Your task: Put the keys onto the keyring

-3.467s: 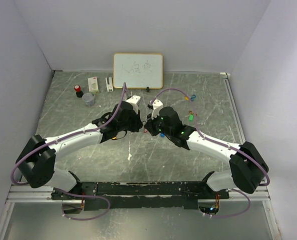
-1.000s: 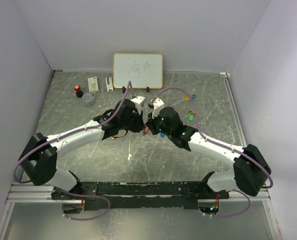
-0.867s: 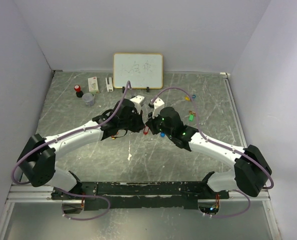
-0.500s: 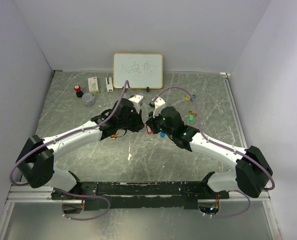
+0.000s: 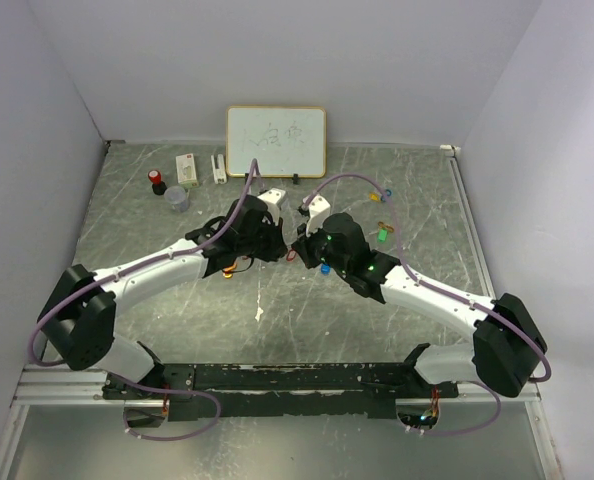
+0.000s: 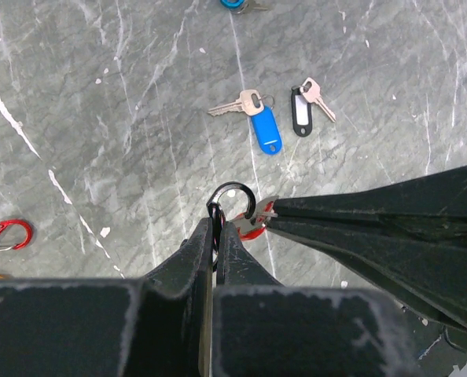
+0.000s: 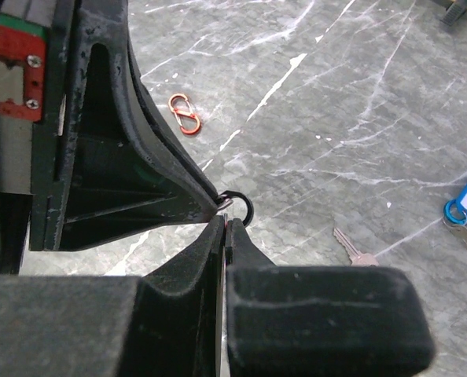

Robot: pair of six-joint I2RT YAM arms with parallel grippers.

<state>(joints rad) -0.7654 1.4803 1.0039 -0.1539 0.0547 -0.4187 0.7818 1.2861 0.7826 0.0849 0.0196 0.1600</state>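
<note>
Above the table (image 5: 147,230), the left gripper (image 6: 215,229) pinches the keyring (image 6: 232,188) while the right gripper (image 6: 271,214), clamped on the red key tag (image 6: 251,229), holds it at the ring. Slight misalignment could pop either from its thin grip.

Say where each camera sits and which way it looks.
Top: high behind the robot, facing down at the table; left arm and right arm show.
Left wrist: faces down past the left hand pinching the ring; right hand shows at right.
Right wrist: faces down past the right hand; left hand at left.
Both wrist views share the ring.
</note>
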